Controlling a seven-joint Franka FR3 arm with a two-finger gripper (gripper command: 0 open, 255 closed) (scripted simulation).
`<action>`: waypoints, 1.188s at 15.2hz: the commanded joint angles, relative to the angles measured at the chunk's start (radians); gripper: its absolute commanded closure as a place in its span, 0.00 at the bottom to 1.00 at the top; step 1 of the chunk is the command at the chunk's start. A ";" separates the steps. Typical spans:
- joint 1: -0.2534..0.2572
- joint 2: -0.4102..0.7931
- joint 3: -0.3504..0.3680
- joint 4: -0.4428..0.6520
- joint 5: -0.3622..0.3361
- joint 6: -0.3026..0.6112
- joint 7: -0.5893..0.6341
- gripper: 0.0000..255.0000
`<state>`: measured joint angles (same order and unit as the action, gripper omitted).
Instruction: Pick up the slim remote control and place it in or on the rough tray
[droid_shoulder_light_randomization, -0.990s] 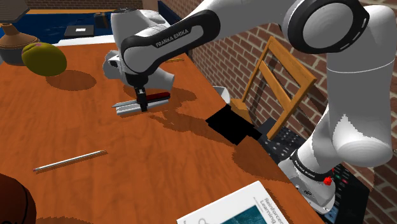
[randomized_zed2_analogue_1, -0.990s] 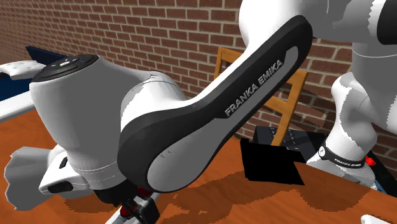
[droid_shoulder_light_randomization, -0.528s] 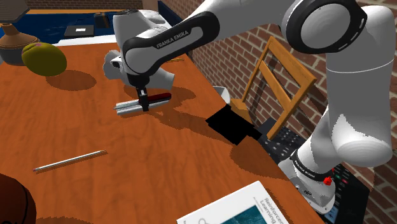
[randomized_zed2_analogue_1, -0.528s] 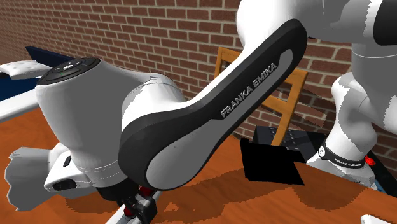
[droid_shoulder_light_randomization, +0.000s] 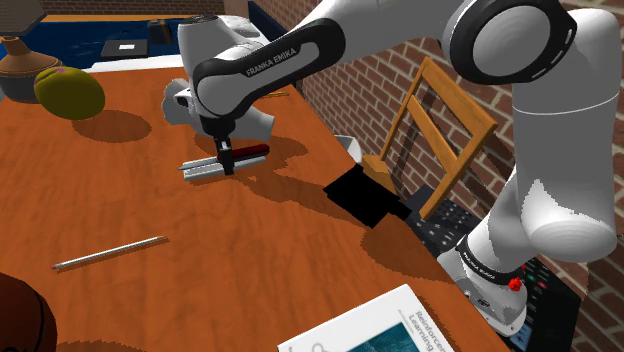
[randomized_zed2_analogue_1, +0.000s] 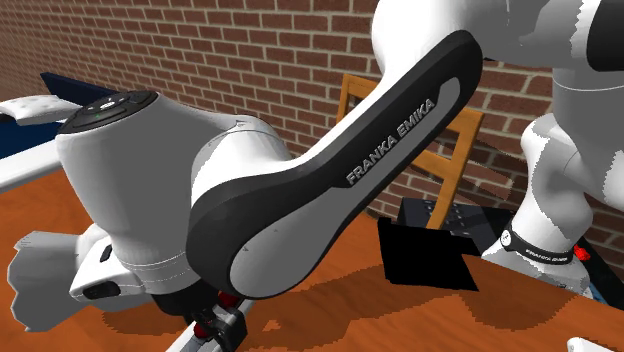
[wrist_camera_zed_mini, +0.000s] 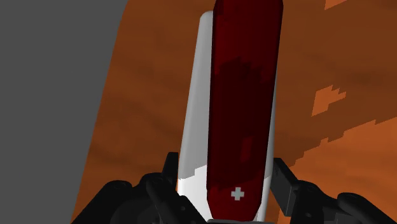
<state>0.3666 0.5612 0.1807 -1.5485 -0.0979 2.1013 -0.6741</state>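
1. The remote (wrist_camera_zed_mini: 245, 95) sits right between the fingers (wrist_camera_zed_mini: 285, 188) of the gripper (wrist_camera_zed_mini: 226, 179). It is a slim bar with a dark red face and pale sides.
2. Its long axis runs straight out ahead of the fingers, at a right angle to the line from one finger to the other, so the grip goes across its narrow width.
3. The fingers are closed onto the two long sides of the remote, one on each side, and touch nothing else.
4. In the shoulder view the remote lies nearly level, low over the wooden table (droid_shoulder_light_randomization: 250, 250), with a shadow just beside it. I judge that it is barely off the surface, if at all.
5. A pale, jagged-edged thing, which is not the tray (randomized_zed2_analogue_1: 38, 275), lies close beside the gripper. A flat grey area off to one side of the held remote in the wrist view may be the same thing.
6. The coming move looks like a short lift and a sideways carry to the flat black tray near the chair, keeping the remote level.
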 joint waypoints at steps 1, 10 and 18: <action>-0.001 -0.006 0.000 0.005 0.001 -0.011 -0.001 1.00; -0.002 -0.049 0.006 0.061 0.010 -0.110 -0.006 1.00; -0.002 -0.075 0.009 0.130 0.016 -0.204 -0.010 1.00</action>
<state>0.3641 0.4890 0.1890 -1.4316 -0.0823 1.9128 -0.6839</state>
